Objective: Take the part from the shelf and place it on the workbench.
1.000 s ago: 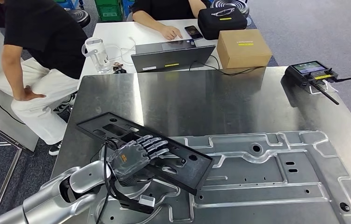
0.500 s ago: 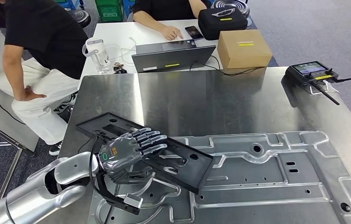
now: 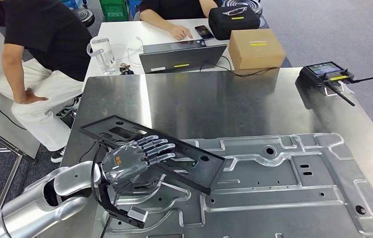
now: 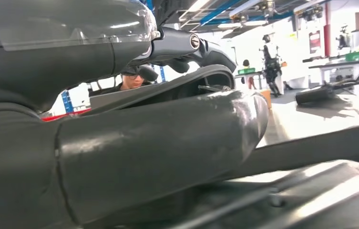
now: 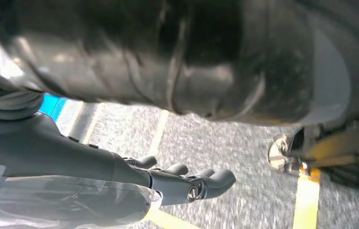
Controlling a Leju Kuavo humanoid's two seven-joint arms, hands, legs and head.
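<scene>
One flat black part (image 3: pixel 154 151), a long slotted plastic panel, lay tilted on the steel workbench (image 3: pixel 214 99), its far end over a stamped metal plate (image 3: pixel 293 183). The left hand (image 3: pixel 132 161) had let go of it, fingers (image 3: pixel 157 148) stretched on top, thumb hidden beneath. The right hand (image 5: pixel 187 183) hung with nothing in it, fingers loosely apart.

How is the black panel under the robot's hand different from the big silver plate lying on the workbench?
The black panel is matte black, long and narrow; the silver plate is shiny bare metal and far larger. The left hand is open over the panel, one end overlapping the plate, while the plate lies flat, untouched by the hand. Both are flat parts with cut-out holes.
</scene>
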